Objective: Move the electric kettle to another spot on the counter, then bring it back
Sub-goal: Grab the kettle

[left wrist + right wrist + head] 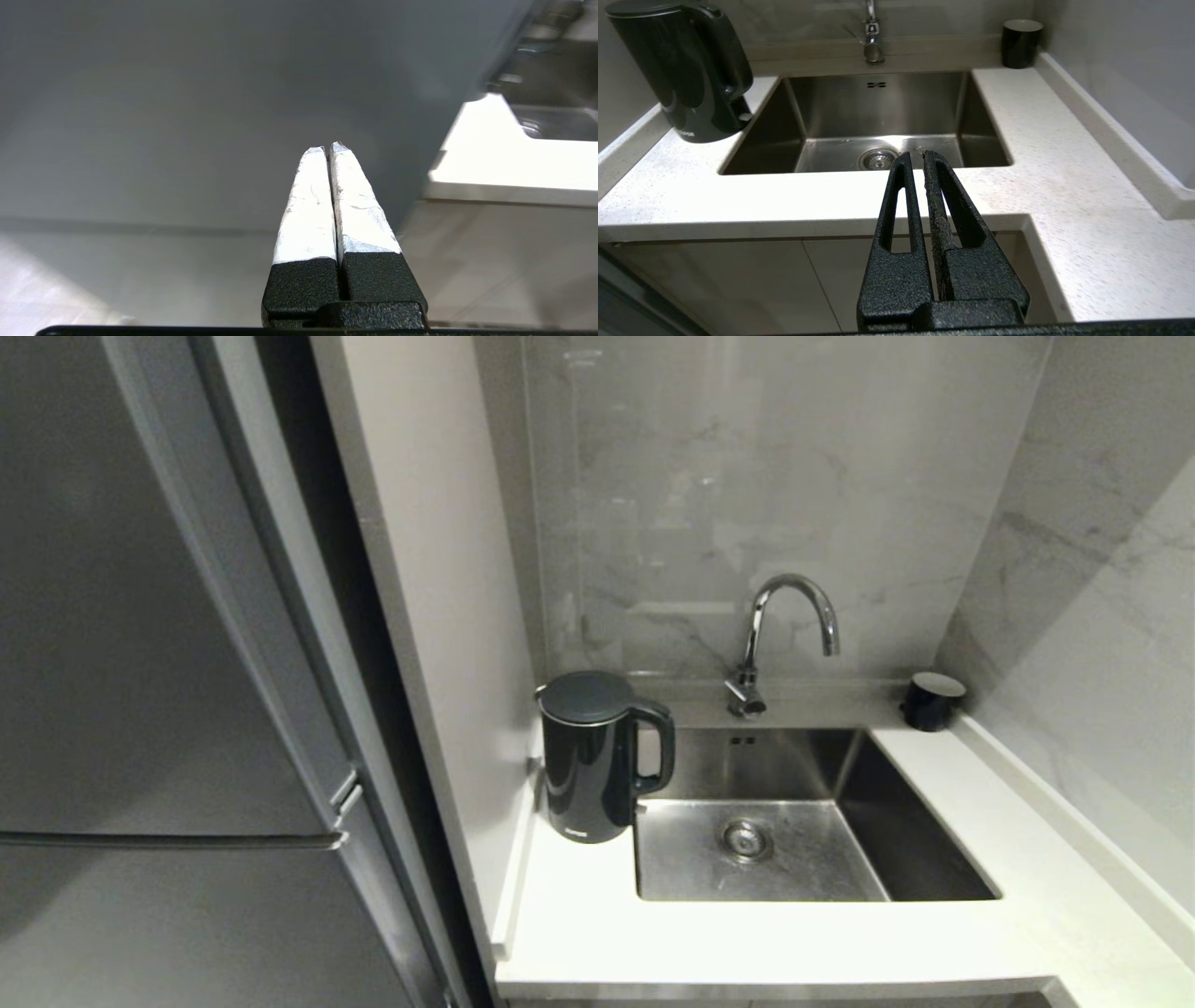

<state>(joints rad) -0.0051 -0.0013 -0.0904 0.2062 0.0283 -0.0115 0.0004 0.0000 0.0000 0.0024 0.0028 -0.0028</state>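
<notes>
Bench (747,943): white stone, steel sink (803,859) inset.
Electric kettle (597,756): upright, back-left corner, beside sink.
Left claw (329,148): closed, empty.
Right claw (917,156): closed, empty.

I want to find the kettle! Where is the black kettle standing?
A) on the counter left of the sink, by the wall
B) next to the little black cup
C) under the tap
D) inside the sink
A: the kettle stands on the white counter just left of the sink, against the side wall, far from the cup.
</notes>
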